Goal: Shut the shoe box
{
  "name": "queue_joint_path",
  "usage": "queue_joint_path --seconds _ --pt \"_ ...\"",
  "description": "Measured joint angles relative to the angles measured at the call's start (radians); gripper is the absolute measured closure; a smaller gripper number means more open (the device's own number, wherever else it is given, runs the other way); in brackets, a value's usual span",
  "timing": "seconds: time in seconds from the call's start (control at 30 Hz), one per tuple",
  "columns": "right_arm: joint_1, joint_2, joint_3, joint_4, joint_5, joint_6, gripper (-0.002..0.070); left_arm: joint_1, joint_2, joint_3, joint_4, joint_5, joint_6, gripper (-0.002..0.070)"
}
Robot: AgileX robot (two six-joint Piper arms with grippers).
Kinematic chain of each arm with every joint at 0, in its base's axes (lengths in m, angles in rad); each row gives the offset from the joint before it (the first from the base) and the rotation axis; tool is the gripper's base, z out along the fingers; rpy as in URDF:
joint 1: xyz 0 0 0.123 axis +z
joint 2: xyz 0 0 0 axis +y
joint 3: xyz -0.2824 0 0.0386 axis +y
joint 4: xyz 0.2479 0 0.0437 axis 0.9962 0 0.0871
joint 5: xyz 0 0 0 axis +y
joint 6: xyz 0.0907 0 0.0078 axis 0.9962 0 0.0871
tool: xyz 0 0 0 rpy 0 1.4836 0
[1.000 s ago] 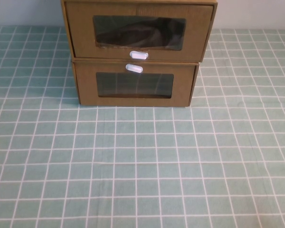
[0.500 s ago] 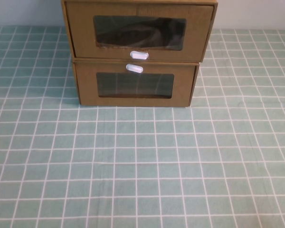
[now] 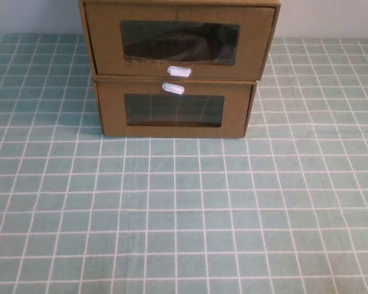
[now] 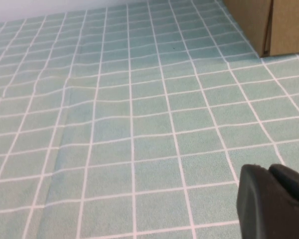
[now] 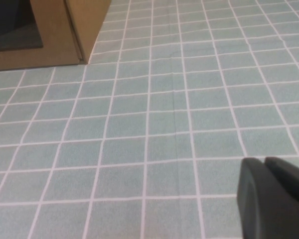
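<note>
Two brown cardboard boxes stand stacked at the table's far edge. The upper one is the shoe box (image 3: 257,43): it has a clear window (image 3: 180,41) with a white pull tab (image 3: 179,71) just below it, and its drawer front looks about flush with its shell. Neither gripper shows in the high view. My left gripper (image 4: 269,169) shows only in the left wrist view, shut and empty, low over the cloth and well short of the boxes. My right gripper (image 5: 264,162) shows in the right wrist view, also shut and empty over the cloth.
The lower brown box (image 3: 110,110) has its white tab (image 3: 173,88) above its window; its corner shows in the left wrist view (image 4: 254,20) and the right wrist view (image 5: 60,35). A green checked tablecloth (image 3: 184,208) covers the table in front of the boxes.
A dark part of the left arm at the high view's lower left edge has drawn back out of view. The boxes have not moved.
</note>
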Motion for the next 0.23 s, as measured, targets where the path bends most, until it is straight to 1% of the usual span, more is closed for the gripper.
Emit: queue_joint_path --seconds 0.23 --pt "0.000 0.000 0.000 0.001 0.000 0.000 0.0687 0.000 -0.001 0.000 0.003 0.005 -0.024 0.0680"
